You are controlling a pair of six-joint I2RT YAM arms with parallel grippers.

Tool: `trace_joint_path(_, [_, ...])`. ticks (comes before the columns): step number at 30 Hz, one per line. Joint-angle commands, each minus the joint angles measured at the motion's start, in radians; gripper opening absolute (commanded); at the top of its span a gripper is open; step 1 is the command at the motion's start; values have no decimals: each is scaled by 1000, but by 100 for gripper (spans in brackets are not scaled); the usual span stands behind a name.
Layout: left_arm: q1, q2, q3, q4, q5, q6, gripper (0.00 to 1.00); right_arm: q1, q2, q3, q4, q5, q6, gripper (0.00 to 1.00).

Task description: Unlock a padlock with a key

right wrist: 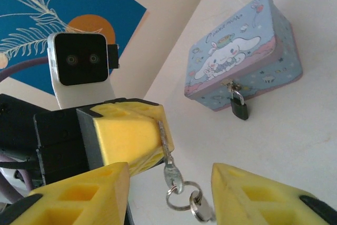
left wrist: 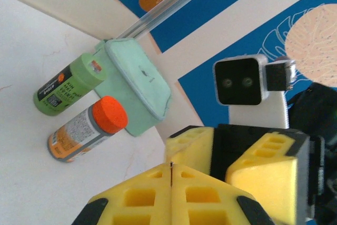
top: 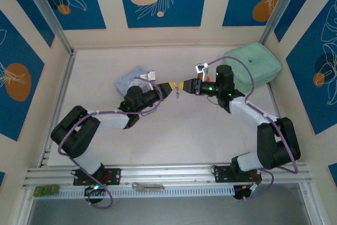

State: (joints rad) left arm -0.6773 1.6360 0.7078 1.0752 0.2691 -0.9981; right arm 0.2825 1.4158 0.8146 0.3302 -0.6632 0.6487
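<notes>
The padlock [right wrist: 239, 108] hangs from the clasp on the front face of the tin [right wrist: 239, 51]. Its dark boxy body dangles at the tin's lower edge on a thin silver shackle that looks closed. The key [right wrist: 172, 174] is off to one side of the tin, well apart from it and, I judge, raised off the worktop [right wrist: 295, 146]. My left end effector [left wrist: 171, 185] is clamped tight on the tip of the blade, so the flat head, a split ring and a second small key dangle below. My right end effector [top: 183, 85] stands partly spread, one yellow pad on each side of that bunch, touching nothing that I can see. I take this as a handover. To do it well I should close on the flat head with its broad faces square to my pads, keep the ring and spare key out of the pinch, and only then slacken the left. That would leave the blade bare and pointing out, ready to travel toward the tin. The key is thin, smooth metal, and my pads are blunt yellow wedges with hollow cells, so a skewed grip could let it twist. The tin is glossy, pale blue, round-cornered and printed with a cartoon figure. The padlock hangs loose from it and will likely swing when nudged; I cannot see its keyhole.
</notes>
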Motion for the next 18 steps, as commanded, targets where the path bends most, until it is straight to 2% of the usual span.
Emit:
trace_joint_path(1, [-8,0,-6,101,1,-29,0,4,19,-15,85,-48,38,43])
trace_joint_path(7, [-8,4,-11,128,-5,-46,0,9,56,-31,170,-77,90,37])
trace_joint_path(14, [-8,4,-17,132,-10,-48,0,13,68,-23,190,-104,111,27])
trace_joint_path(18, [-8,4,-22,138,-19,-50,0,23,71,-19,196,-118,122,27])
